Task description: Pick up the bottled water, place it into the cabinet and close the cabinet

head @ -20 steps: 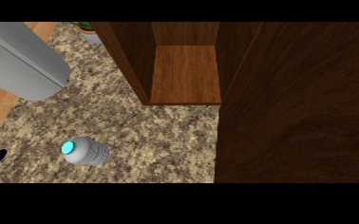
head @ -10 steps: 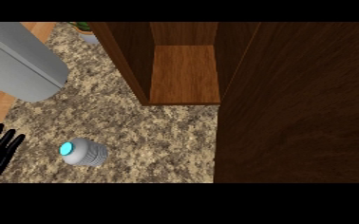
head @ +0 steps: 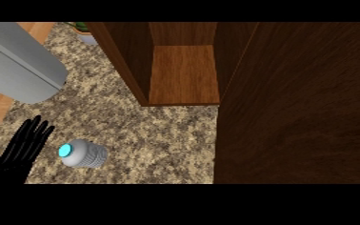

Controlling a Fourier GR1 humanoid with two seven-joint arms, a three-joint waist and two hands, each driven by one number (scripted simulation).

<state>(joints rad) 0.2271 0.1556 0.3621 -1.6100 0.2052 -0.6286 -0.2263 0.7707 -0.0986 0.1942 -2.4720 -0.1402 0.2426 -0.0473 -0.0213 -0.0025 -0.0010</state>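
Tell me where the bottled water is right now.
In the head view, the bottled water stands on the granite counter at lower left, just right of the left hand, in front and to the left of the open cabinet.

Bottled water [head: 83, 153] right of left hand [head: 25, 148].

It is a kitchen: a speckled granite-patterned counter [head: 141, 124] runs beneath an open dark wooden cabinet [head: 184, 71], whose broad door [head: 288, 105] stands open, and a small potted plant [head: 83, 30] sits at the back.
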